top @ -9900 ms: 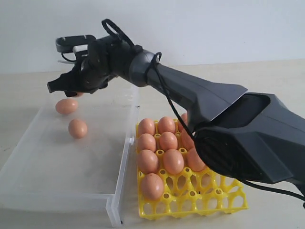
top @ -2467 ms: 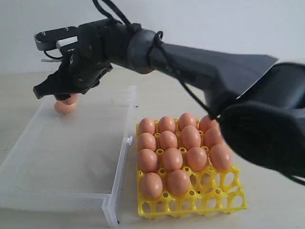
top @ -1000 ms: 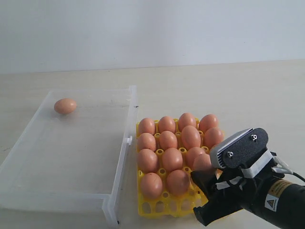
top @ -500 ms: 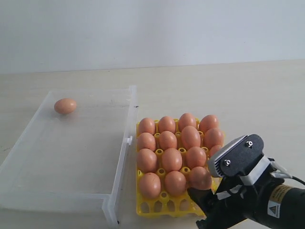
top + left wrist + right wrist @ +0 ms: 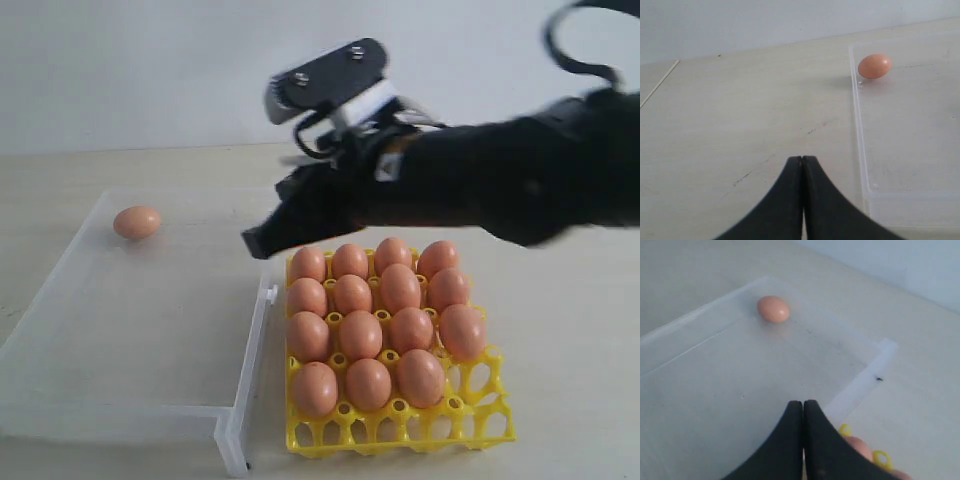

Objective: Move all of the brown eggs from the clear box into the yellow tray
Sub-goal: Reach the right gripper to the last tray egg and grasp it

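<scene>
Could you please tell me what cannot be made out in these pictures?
- Exterior view: the right gripper is motion-blurred, so its jaws are unreadable there.
- Right wrist view: the yellow tray is mostly cut off by the frame edge.
- Left wrist view: the clear box runs off the frame, and the tray is not shown.

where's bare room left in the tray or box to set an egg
Yellow tray: only the front row of cups, plus one at the right behind it; rest packed with brown eggs. Clear box: bare except one egg in its far left corner.
</scene>
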### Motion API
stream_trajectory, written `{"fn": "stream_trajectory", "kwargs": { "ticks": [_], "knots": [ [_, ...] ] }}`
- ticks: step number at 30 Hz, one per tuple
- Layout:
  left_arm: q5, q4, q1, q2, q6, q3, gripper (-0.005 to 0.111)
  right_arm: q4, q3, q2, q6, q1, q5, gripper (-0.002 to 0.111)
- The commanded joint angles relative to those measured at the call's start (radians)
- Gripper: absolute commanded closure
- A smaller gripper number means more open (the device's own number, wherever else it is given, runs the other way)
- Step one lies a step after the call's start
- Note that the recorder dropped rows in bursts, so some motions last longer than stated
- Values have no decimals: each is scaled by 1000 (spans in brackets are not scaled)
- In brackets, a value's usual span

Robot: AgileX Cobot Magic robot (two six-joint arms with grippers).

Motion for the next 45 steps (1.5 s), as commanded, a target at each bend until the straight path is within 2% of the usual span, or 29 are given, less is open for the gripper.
{"fn": "stream_trajectory", "kwargs": {
  "ticks": [1,3,5,7,9,11,16,20,23,26,29,45],
  "knots": [
    [-9,-2,-6,-6,-5,-4,107,17,-398,285,-57,3,260,106],
    [-9,-2,-6,-6,-5,-4,107,12,-609,414,-133,8,395,98],
    [-9,-2,-6,-6,-5,-4,107,-4,-792,525,-189,16,510,85],
    [-9,-2,-6,-6,-5,-4,107,-5,-977,642,-273,26,593,65],
    [-9,-2,-6,-6,-5,-4,107,-27,-1116,740,-408,37,615,48],
    [-9,-2,-6,-6,-5,-4,107,-44,-1232,830,-536,51,603,37],
    [-9,-2,-6,-6,-5,-4,107,103,-1362,966,-577,57,419,39],
    [-9,-2,-6,-6,-5,-4,107,78,-1455,1049,-588,55,422,47],
    [-9,-2,-6,-6,-5,-4,107,65,-1509,1099,-596,55,439,47],
    [-9,-2,-6,-6,-5,-4,107,54,-1549,1142,-596,55,451,40],
    [-9,-2,-6,-6,-5,-4,107,44,-1574,1172,-594,55,451,36],
    [-9,-2,-6,-6,-5,-4,107,22,-1593,1233,-594,31,396,36]
  ]
}}
